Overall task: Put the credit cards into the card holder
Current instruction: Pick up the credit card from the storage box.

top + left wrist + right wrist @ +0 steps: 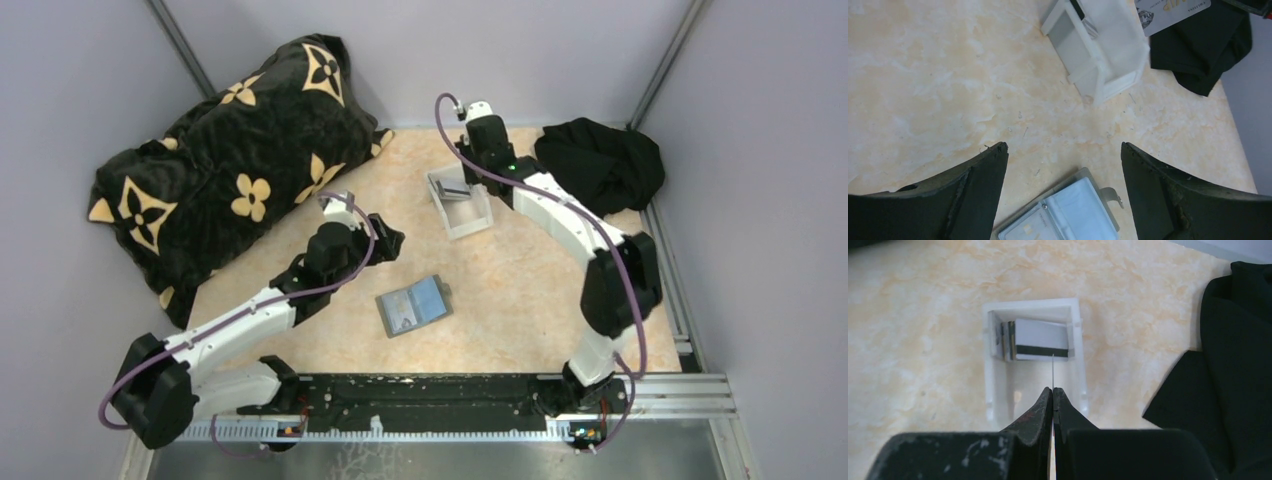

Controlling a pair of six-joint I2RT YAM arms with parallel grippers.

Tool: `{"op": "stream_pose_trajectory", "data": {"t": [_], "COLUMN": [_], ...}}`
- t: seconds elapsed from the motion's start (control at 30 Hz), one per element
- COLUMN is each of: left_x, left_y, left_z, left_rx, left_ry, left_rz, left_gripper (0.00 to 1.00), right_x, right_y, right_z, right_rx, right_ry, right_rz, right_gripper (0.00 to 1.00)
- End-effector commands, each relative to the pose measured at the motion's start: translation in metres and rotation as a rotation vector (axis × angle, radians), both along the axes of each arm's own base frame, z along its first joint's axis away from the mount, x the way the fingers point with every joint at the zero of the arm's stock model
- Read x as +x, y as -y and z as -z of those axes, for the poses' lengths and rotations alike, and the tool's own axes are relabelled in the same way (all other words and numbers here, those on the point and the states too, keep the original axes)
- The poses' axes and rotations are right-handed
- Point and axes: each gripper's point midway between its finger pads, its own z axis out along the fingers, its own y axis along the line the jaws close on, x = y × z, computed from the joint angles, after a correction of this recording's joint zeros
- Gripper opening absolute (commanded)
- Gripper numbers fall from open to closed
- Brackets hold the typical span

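Note:
The card holder (413, 305) lies open on the table, its clear slotted panels up; the left wrist view shows it (1068, 215) below and between my wide-open left gripper (1064, 146), which hovers empty just left of it (385, 240). My right gripper (1053, 388) is shut on one credit card, seen edge-on as a thin line (1053, 370) above the white tray (993, 370). The same silvery card (1173, 11) shows at the top of the left wrist view. More credit cards (1040, 339) stand upright at the tray's far end.
A black blanket with gold flowers (230, 170) fills the back left. A crumpled black cloth (600, 165) lies at the back right, close beside the white tray (462, 205). Grey walls enclose the table on three sides.

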Motion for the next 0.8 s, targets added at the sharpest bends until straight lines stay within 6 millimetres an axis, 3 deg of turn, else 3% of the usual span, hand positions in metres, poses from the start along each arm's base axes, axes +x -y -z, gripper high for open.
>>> {"op": "stream_pose_trajectory", "data": {"t": [0.0,0.17,0.4,0.53,0.77], "left_x": [-0.008,-0.030,-0.063,-0.077,-0.091], "left_y": [0.012,0.017,0.034,0.046,0.061], "left_z": [-0.032,-0.045,-0.060,-0.060,-0.045], "left_rx": [-0.068,-0.117,-0.142,-0.134,-0.116], "left_ry": [0.130,0.214,0.314,0.325,0.271], "left_rz": [0.112,0.230,0.446,0.566,0.700], "left_gripper": [0.89,0.89,0.88,0.88,0.87], "right_x": [-0.048,-0.113,-0.190,-0.214,-0.234], "right_y": [-0.010,-0.022,-0.048,-0.055,-0.062], "right_z": [-0.063,-0.064,-0.042,-0.033,-0.020], "right_rx": [0.145,0.267,0.346,0.411,0.453], "right_ry": [0.077,0.008,-0.121,-0.163,-0.232], "right_rz": [-0.079,-0.211,-0.397,-0.464,-0.541], "right_gripper": [0.00,0.00,0.00,0.00,0.00]}}
